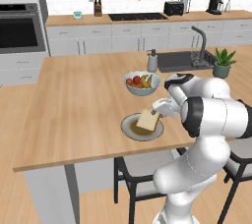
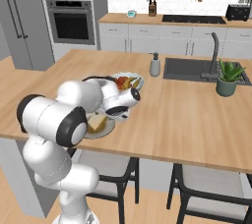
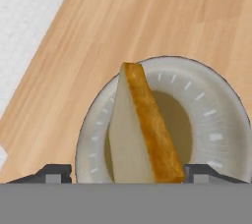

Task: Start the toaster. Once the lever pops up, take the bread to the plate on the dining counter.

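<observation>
The bread [image 1: 147, 119], a golden-tan slice with a darker crust, stands tilted on its edge in the plate [image 1: 131, 130] near the front edge of the dining counter [image 1: 74, 105]. My gripper [image 1: 159, 112] hovers right over the slice and is open. In the hand view its fingertips [image 3: 55, 173] stand wide apart on either side of the bread [image 3: 140, 129], above the plate [image 3: 216, 120]. In the right base view my arm covers part of the bread [image 2: 96, 121] and the plate [image 2: 107, 129]. The black toaster [image 1: 173, 8] sits on the far worktop.
A white fruit bowl [image 1: 142, 83] stands just behind the plate. Further back are a soap dispenser [image 1: 152, 62], the sink [image 1: 182, 60] with its faucet, and a potted plant [image 1: 223, 63]. Chairs [image 1: 142, 176] are tucked under the counter's front edge.
</observation>
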### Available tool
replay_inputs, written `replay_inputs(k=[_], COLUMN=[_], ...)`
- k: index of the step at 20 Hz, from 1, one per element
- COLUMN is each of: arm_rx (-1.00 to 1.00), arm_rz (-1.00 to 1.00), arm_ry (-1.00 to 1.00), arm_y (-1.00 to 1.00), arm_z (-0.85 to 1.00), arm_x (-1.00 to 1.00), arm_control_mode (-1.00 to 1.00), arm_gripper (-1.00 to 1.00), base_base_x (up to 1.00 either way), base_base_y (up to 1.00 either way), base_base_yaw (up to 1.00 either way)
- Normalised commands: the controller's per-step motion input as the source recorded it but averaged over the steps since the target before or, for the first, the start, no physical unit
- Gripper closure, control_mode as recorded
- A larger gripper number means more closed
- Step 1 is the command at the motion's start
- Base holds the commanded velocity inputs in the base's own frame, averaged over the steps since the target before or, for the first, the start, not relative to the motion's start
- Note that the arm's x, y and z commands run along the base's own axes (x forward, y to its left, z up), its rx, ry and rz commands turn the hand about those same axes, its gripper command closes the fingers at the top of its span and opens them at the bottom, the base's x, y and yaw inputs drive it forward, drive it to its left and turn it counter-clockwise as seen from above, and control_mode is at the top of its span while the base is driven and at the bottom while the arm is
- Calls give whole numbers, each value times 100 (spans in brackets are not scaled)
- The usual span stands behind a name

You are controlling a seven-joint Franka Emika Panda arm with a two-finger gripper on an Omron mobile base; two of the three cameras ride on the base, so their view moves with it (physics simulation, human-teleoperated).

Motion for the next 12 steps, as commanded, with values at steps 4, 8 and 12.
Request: replay_inputs(k=[4, 8, 12], arm_rx=[-9, -20, -23], arm_rz=[0, -1, -6], arm_ry=[-21, -19, -8], arm_y=[0, 4, 25], arm_z=[0, 0, 1], arm_x=[-3, -12, -1], arm_control_mode=[-100, -100, -100], arm_gripper=[-100, -100, -100], base_base_x=[0, 0, 0], base_base_y=[0, 0, 0], base_base_yaw=[0, 0, 0])
